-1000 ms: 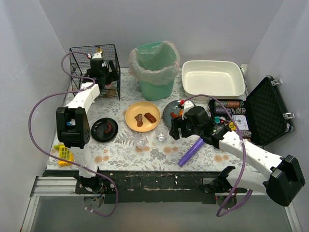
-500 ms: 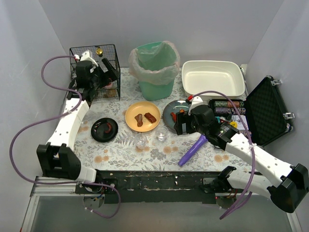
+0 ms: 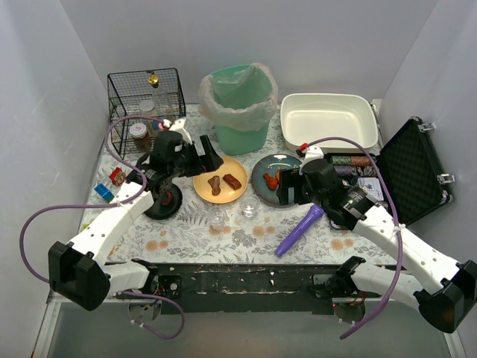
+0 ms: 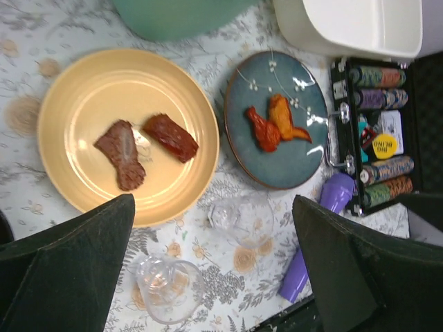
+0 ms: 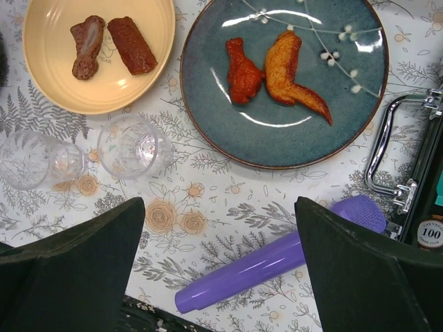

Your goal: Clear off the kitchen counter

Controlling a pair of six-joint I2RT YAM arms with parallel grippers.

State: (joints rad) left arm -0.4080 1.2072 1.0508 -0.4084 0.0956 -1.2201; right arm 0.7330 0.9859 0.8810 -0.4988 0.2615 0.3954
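Note:
The kitchen counter (image 3: pixel 186 237) carries a yellow plate (image 3: pixel 220 180) with two brown sausage pieces, a blue-grey plate (image 3: pixel 273 173) with two chicken wings, two clear glasses (image 3: pixel 217 216) (image 3: pixel 251 206), a purple tube (image 3: pixel 298 230) and a small black dish (image 3: pixel 162 200). My left gripper (image 3: pixel 200 158) hovers open over the yellow plate's left edge. In the left wrist view the gripper (image 4: pixel 213 207) has nothing between its fingers, with the glasses (image 4: pixel 166 287) below. My right gripper (image 3: pixel 287 186) hangs open near the blue-grey plate (image 5: pixel 284 76); seen from its wrist, the gripper (image 5: pixel 220 207) is above the purple tube (image 5: pixel 270 266).
A green bin (image 3: pixel 238 104) with a bag and a white basin (image 3: pixel 328 121) stand at the back. A wire basket (image 3: pixel 146 104) holding jars is back left. An open black case (image 3: pixel 395 175) of poker chips lies at the right. Small packets (image 3: pixel 112 183) lie at the left edge.
The left arm has swung from the wire basket to the yellow plate. The right gripper has shifted slightly right, toward the blue-grey plate. Both grippers have opened wider.

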